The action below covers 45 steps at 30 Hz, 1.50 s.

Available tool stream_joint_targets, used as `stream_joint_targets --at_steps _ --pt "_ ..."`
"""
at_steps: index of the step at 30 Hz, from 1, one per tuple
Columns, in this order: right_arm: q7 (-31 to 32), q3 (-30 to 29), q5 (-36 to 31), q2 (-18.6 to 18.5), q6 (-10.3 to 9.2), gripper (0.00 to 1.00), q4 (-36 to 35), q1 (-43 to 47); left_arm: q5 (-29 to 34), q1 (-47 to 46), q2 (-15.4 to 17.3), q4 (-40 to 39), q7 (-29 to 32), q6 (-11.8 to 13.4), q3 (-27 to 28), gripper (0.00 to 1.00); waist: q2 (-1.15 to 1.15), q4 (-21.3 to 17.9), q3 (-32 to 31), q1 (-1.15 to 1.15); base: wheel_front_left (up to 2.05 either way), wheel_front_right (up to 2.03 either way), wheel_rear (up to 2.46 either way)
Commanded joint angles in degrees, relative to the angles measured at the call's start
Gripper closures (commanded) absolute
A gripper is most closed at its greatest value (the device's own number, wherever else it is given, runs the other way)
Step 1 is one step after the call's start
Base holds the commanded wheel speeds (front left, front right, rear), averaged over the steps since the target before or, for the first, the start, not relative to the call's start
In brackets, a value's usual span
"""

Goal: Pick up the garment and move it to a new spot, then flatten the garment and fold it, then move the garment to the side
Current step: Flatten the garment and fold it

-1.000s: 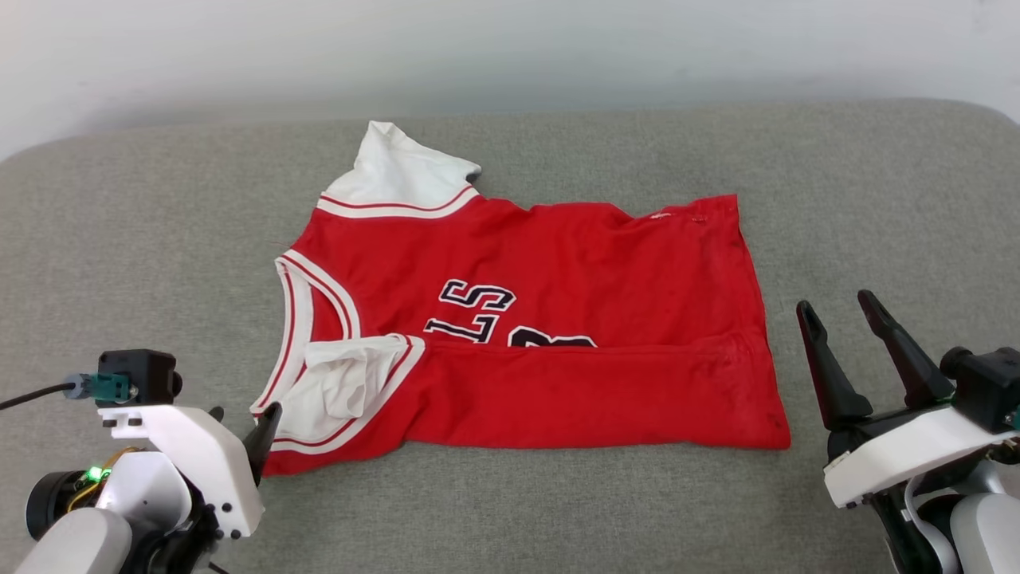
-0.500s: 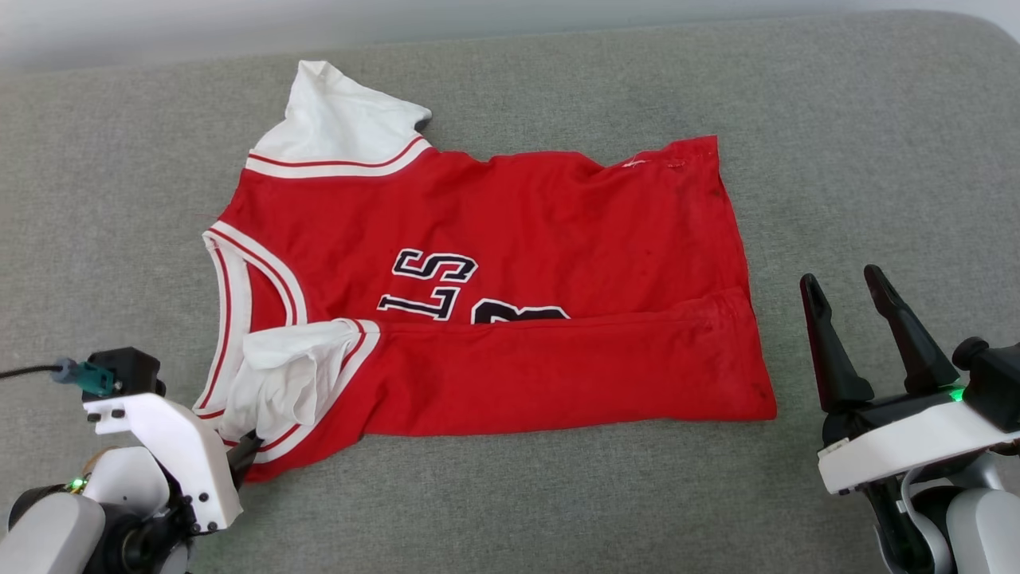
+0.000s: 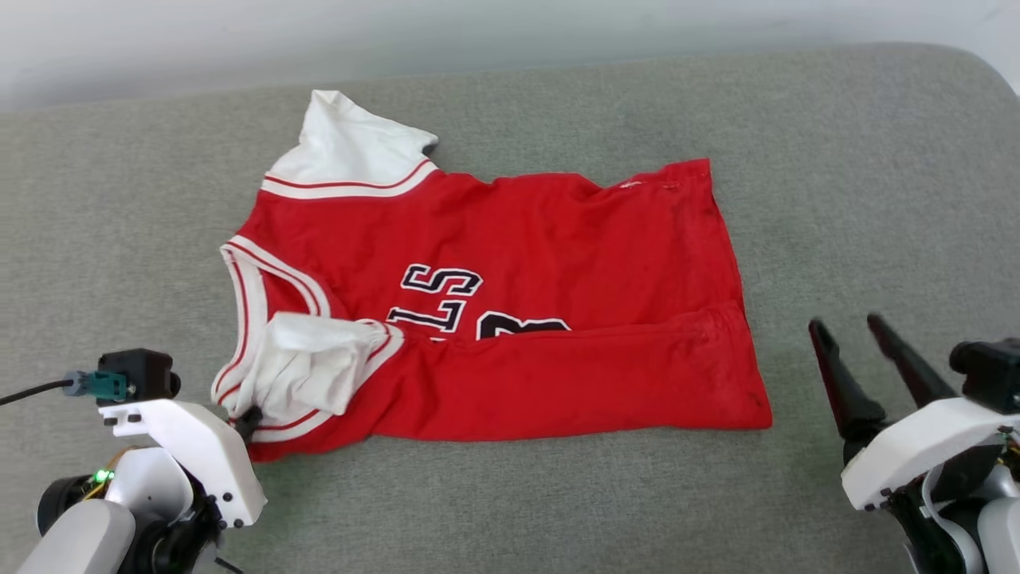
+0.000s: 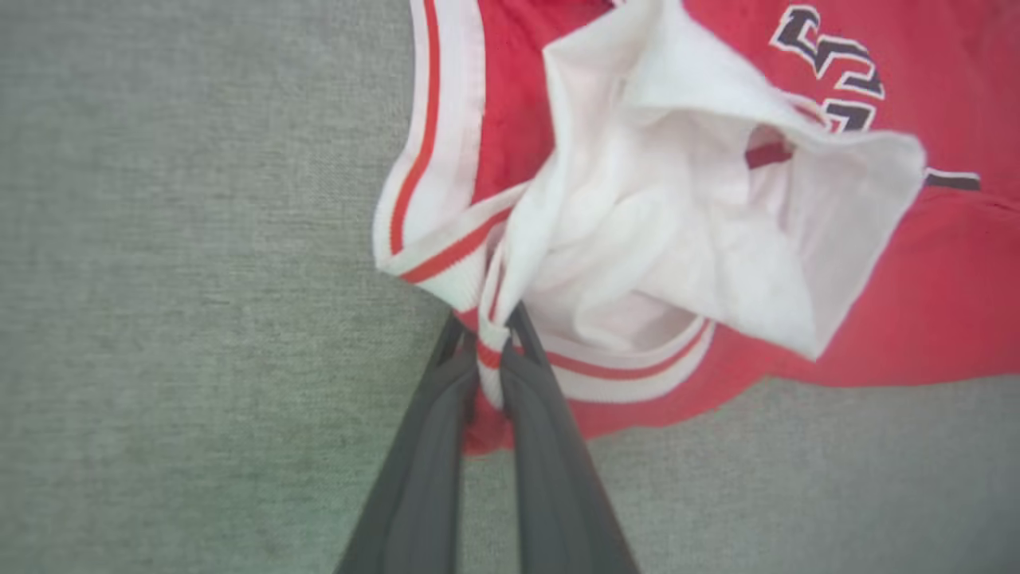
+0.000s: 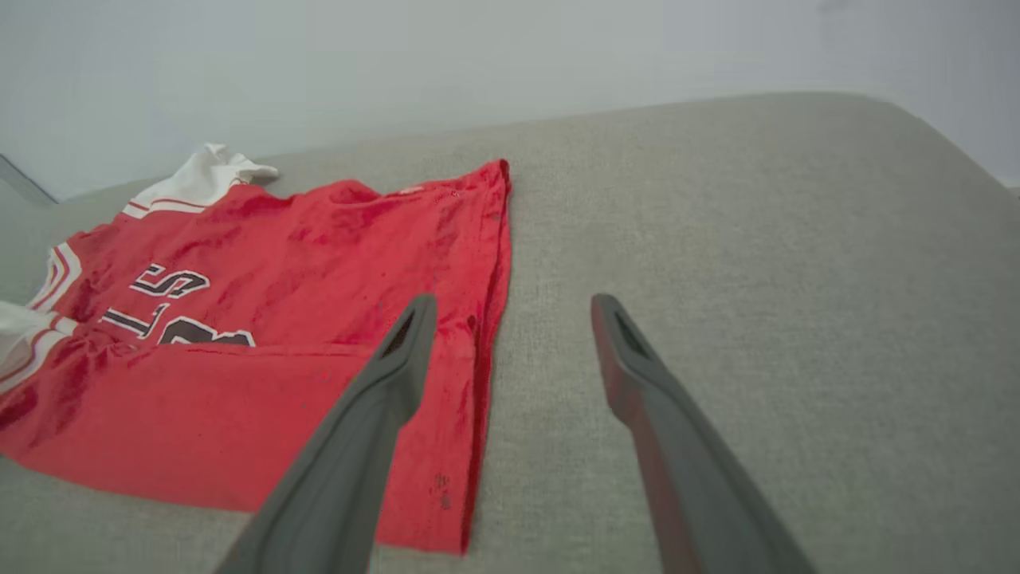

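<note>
The garment [image 3: 558, 255] lies flat-ish on the grey cushion [image 3: 861, 183], near edge folded up over the lettering. The left gripper [image 4: 492, 351] is clamped on the striped trim by the bunched white sleeve [image 4: 677, 239], I'd guess to tug that corner straight. The right gripper [image 3: 846, 325] hangs just off the hem, fingers wide, holding nothing, likely lined up for its corner.

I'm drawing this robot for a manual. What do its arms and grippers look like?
The left gripper and right gripper each have two long, dark, tapering fingers on a white mount. A black camera sits on each wrist; the left one carries a teal connector with a dark cable. The forearms are pale grey.
</note>
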Motion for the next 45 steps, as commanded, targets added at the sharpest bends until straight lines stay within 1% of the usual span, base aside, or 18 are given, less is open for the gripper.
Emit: stream_joint_targets --at_steps 1,7,9,13,15,18,19,20,21,24,26,32,33,39,45 --pt "4.5 0.17 1.35 -1.17 -0.02 0.0 1.2 0.56 1.12 0.57 0.0 -1.5 -1.58 0.58 0.3 1.0 0.0 0.9 -0.84 0.0 0.0 0.0 0.0" --pt "21.83 1.74 6.06 -5.02 -0.02 0.0 3.98 -1.05 3.63 0.87 0.0 -7.48 -4.17 2.09 0.13 1.0 0.0 2.76 -0.68 0.0 0.0 0.0 0.0" --pt "26.29 3.08 7.64 -5.92 -0.02 0.0 4.94 -2.23 4.58 0.33 0.16 -9.33 -4.21 2.54 -0.35 1.0 0.0 3.34 -0.02 0.0 0.0 0.0 0.0" --pt "30.52 5.37 10.05 -7.15 -0.02 0.0 8.26 -5.1 5.72 -1.16 -0.09 -11.93 -3.69 3.28 -1.14 1.0 0.0 4.61 1.61 0.0 0.0 0.0 0.0" --pt "32.71 8.09 11.7 -7.27 -0.02 0.0 11.82 -7.38 5.98 -1.67 -0.4 -12.67 -3.23 3.32 -1.86 1.0 0.0 5.37 2.6 0.0 0.0 0.0 0.0" --pt "34.24 11.64 13.29 -6.82 -0.01 0.0 15.2 -8.57 6.1 -2.21 -0.77 -12.47 -3.34 3.47 -2.15 1.0 0.0 5.92 3.05 0.0 0.0 0.0 0.0" --pt "34.85 12.68 13.67 -6.73 0.0 0.31 16.22 -8.84 6.09 -2.22 -0.91 -12.35 -3.51 3.44 -2.18 1.0 0.0 6.03 3.09 0.0 0.0 0.0 0.0" --pt "35.12 13.49 14.03 -6.67 0.02 0.74 16.94 -9.03 6.08 -2.2 -1.05 -12.19 -3.72 3.39 -2.22 1.0 0.0 6.14 3.03 0.0 0.0 0.0 0.0" --pt "35.01 14.02 14.34 -6.61 0.06 1.0 17.52 -9.32 6.02 -2.07 -1.18 -12.06 -3.89 3.37 -2.19 1.0 0.0 6.21 2.95 0.0 0.0 0.0 0.0" --pt "34.75 15.28 15.02 -7.31 0.06 1.0 18.24 -10.08 5.79 -1.45 -1.59 -11.64 -4.68 3.33 -1.98 1.0 0.0 6.26 2.49 0.0 0.0 0.0 0.0" --pt "34.01 15.43 15.0 -8.45 0.05 1.0 18.11 -10.78 5.73 -0.9 -1.77 -11.31 -5.39 3.45 -1.88 1.0 0.0 6.22 1.85 0.0 0.0 0.0 0.0" --pt "31.26 15.45 15.21 -10.8 0.04 1.0 15.06 -11.4 5.67 1.26 -2.06 -11.29 -6.95 4.04 -1.56 1.0 0.0 5.96 -1.25 0.0 0.0 0.0 0.0" --pt "31.26 15.45 15.21 -10.8 0.04 1.0 15.06 -11.4 5.67 1.26 -2.06 -11.29 -6.95 4.04 -1.56 1.0 0.0 5.96 -1.25 0.0 0.0 0.0 0.0" --pt "31.27 14.45 14.79 -11.36 -0.02 1.0 11.95 -8.17 5.13 5.02 -1.65 -12.02 -7.01 5.23 -1.51 1.0 0.0 5.84 -5.8 0.0 0.0 0.0 0.0" --pt "33.12 11.61 14.27 -10.25 -0.02 1.0 9.65 -2.37 3.24 10.71 -1.27 -11.89 -6.22 6.31 -1.21 1.0 0.0 5.47 -9.6 0.0 0.0 0.0 0.0"
